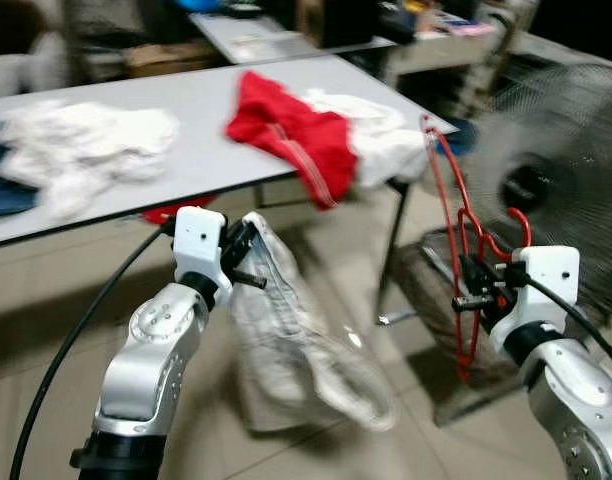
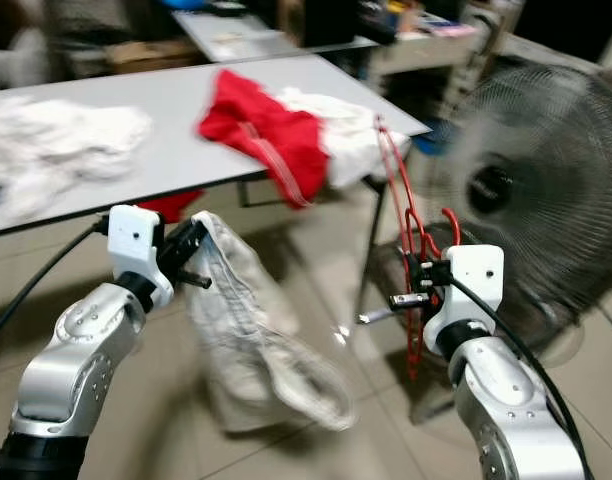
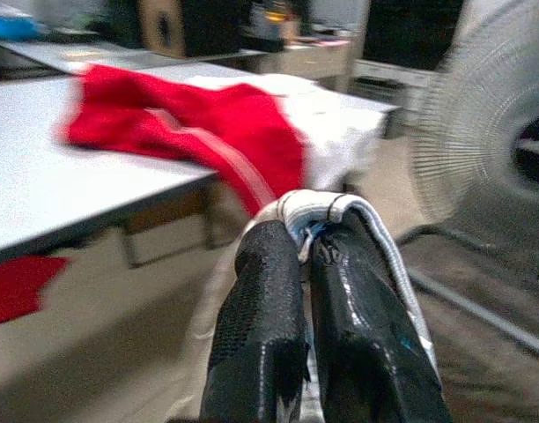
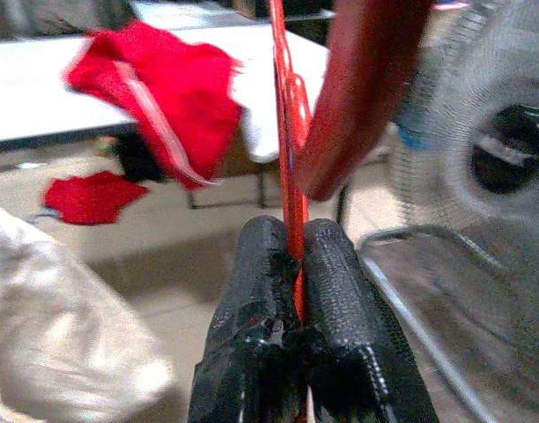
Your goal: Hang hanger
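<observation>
Carrying step, hanging not yet begun: right gripper (image 1: 466, 290) clenched on thin red wire hanger (image 1: 456, 250) rising above its fingers, left gripper (image 1: 248, 262) clamped on pale crumpled cloth garment (image 1: 306, 350) drooping below; next, probably, putting the hanger into the garment.

Dim indoor light; motion blur smears all 4 views.

A table (image 1: 186, 150) stands ahead with clothes (image 1: 286, 130) heaped on it. A fan (image 1: 556, 190) stands to the right. More clothing (image 4: 92, 196) lies on the floor beneath the table.
</observation>
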Available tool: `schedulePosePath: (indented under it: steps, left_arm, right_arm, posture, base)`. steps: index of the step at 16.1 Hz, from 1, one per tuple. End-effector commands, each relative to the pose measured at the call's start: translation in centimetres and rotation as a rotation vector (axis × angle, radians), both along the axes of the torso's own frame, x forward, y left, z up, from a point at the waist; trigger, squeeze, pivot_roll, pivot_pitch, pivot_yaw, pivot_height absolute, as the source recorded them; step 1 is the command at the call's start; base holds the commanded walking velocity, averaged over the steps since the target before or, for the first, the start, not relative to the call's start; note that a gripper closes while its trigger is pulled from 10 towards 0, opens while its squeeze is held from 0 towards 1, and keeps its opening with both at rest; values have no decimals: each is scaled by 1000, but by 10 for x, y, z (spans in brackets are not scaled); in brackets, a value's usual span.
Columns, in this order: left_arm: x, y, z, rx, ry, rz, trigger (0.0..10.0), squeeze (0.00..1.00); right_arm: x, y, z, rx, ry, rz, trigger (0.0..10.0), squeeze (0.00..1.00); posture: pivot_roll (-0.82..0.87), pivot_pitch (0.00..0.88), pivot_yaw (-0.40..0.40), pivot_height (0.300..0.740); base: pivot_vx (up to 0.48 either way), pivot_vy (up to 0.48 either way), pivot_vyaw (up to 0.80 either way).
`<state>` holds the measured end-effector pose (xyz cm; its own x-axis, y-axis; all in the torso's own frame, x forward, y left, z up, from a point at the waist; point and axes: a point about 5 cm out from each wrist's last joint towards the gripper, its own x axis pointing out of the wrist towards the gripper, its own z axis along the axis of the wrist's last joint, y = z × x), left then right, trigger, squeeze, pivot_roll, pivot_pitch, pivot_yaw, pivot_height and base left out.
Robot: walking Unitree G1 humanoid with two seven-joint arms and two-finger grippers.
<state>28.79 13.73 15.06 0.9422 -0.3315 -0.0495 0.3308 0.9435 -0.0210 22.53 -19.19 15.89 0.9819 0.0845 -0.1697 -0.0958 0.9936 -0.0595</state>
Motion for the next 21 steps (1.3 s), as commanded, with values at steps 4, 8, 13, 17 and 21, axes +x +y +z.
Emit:
schedulePosePath:
  steps: [4,8,13,17,21]
  left_arm:
    - [1,-7,16,-16,-87,-27,10000,0]
    - [3,-7,17,-19,-91,-24,10000,0]
    - [10,-9,21,-2,-99,-41,10000,0]
    - [42,-7,42,29,-158,-41,10000,0]
    - [65,-3,77,42,-244,-45,10000,0]
  right_arm:
    - [2,-5,3,-14,-14,-2,10000,0]
    - [1,-1,0,-26,15,62,10000,0]
    - [-9,-2,-3,-116,69,250,10000,0]
    - [-36,-12,21,-204,109,626,10000,0]
    - [-48,-11,23,-232,211,821,10000,0]
  posture:
    - [-149,0,-12,740]
    - [-138,0,-21,740]
    - [-144,0,4,740]
    - [-161,0,19,740]
    - [-157,0,11,740]
  base:
    - [397,0,0]
    - [414,0,0]
    - [430,0,0]
    - [433,0,0]
    - [435,0,0]
